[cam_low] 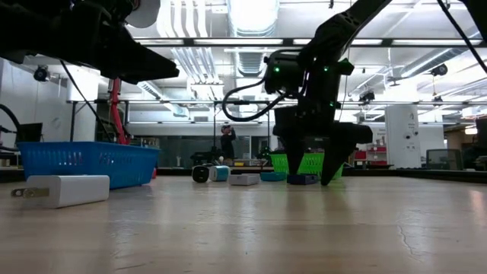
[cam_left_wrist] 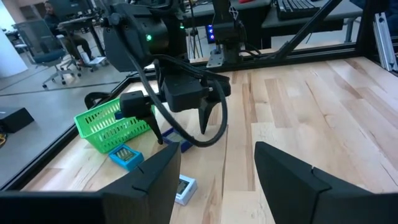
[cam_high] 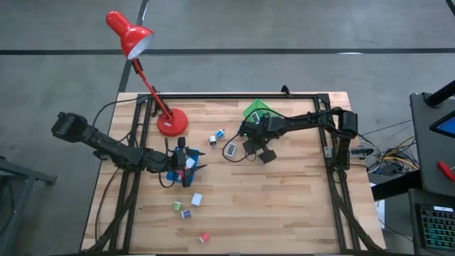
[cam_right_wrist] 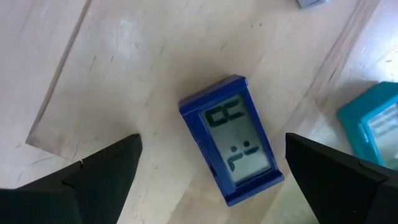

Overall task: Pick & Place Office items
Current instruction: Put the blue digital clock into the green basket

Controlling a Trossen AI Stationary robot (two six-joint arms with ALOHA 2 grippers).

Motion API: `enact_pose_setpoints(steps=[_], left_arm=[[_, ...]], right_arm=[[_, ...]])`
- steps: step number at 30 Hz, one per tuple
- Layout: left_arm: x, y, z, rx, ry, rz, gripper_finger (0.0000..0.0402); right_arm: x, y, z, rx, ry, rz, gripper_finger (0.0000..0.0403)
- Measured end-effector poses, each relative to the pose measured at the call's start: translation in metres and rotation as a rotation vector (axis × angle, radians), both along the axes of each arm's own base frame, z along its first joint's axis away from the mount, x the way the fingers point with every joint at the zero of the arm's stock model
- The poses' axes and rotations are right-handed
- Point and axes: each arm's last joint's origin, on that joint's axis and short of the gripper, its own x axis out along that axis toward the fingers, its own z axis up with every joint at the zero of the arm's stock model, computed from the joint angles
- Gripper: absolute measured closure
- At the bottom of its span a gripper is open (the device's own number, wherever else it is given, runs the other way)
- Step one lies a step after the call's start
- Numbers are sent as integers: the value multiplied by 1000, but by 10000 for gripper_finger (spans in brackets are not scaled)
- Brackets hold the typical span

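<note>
Right gripper [cam_right_wrist: 211, 168] hangs with fingers spread wide directly over a blue flat piece with a grey display [cam_right_wrist: 238, 140], which lies on the table [cam_high: 284, 206] beside the green basket [cam_high: 254, 110]. Left gripper [cam_left_wrist: 217, 171], fingers apart and holding nothing, waits over the blue tray [cam_low: 84, 162].

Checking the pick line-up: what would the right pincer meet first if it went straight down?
Most likely the blue display piece, lying flat on the table between the open right pincer fingers.
</note>
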Motion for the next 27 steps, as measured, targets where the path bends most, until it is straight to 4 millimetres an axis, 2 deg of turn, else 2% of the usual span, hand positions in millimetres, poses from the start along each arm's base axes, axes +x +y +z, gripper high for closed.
enact_pose_setpoints(steps=[8,11,22,27], left_arm=[[0,0,1,-6,-8,1,193],[0,0,1,-6,-8,0,193],[0,0,1,-6,-8,1,193],[0,0,1,-6,-8,1,193]], right_arm=[[0,0,0,-4,0,28,11],[0,1,0,0,3,28,28],[-3,2,-1,22,32,31,189],[-4,3,-2,35,36,8,250]])
